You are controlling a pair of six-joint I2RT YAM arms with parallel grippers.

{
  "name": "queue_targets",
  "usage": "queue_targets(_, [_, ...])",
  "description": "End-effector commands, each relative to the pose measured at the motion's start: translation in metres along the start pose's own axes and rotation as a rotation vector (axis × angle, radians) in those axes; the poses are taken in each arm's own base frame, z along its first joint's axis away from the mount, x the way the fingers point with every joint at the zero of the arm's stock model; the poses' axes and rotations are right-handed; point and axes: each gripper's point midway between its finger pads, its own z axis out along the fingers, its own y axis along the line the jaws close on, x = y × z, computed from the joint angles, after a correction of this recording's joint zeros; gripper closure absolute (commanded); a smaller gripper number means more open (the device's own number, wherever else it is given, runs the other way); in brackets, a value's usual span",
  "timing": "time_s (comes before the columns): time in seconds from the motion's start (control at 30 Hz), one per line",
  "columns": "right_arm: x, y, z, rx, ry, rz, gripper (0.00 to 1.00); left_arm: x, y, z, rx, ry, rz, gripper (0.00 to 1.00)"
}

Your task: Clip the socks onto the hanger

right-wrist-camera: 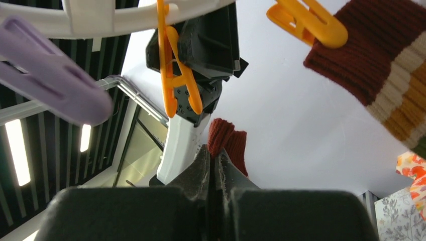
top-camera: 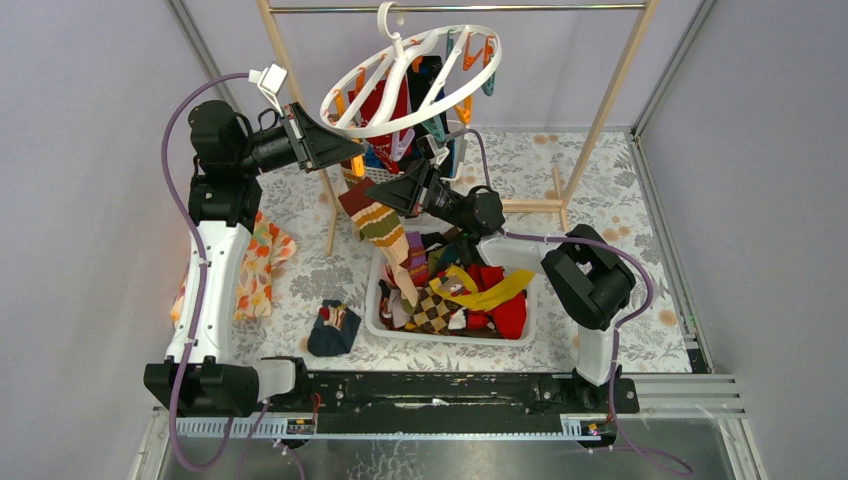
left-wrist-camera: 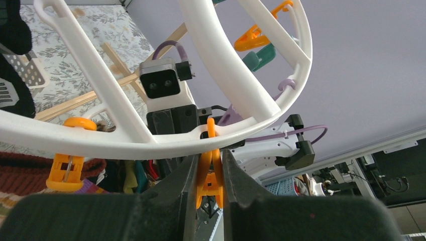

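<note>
Orange clip (left-wrist-camera: 211, 183) on hanger (left-wrist-camera: 100, 143) rim, 8 o'clock, left gripper (left-wrist-camera: 209, 159) clamped on it.
Right gripper (right-wrist-camera: 213, 153) pinches maroon sock (right-wrist-camera: 231, 140); next, feed cuff up into clip mouth.

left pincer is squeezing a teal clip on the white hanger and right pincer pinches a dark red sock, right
The clip in the left pincer is orange, not teal, as the left wrist view shows. It does hang on the white hanger, and the right pincer pinches a dark red sock.
</note>
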Motion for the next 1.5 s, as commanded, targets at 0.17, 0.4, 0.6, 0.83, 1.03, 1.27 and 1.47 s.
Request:
queue_targets(0.17, [-0.028,0.057,0.015,-0.204,-0.051,-0.132,1.00,-0.002,-0.019,-0.005,0.069,0.000,0.055,1.00])
queue_targets(0.4, [-0.031,0.064,0.017,-0.221,-0.055,-0.142,1.00,-0.002,-0.019,-0.005,0.066,-0.005,0.051,1.00])
queue_targets(0.6, [-0.023,0.059,0.011,-0.199,-0.020,-0.124,1.00,-0.003,-0.023,-0.006,0.070,-0.008,0.063,1.00])
queue_targets(0.83, [-0.009,0.063,-0.001,-0.174,0.017,-0.147,1.00,-0.005,-0.023,-0.006,0.067,-0.013,0.070,1.00])
queue_targets(1.03, [-0.014,0.070,0.004,-0.197,0.011,-0.159,1.00,-0.005,-0.022,-0.006,0.065,-0.015,0.066,1.00])
queue_targets(1.27, [-0.021,0.076,0.005,-0.207,0.001,-0.170,1.00,-0.003,-0.022,-0.006,0.062,-0.014,0.071,1.00])
queue_targets(1.47, [-0.027,0.083,0.005,-0.219,-0.013,-0.187,1.00,-0.004,-0.019,-0.006,0.056,-0.017,0.069,1.00])
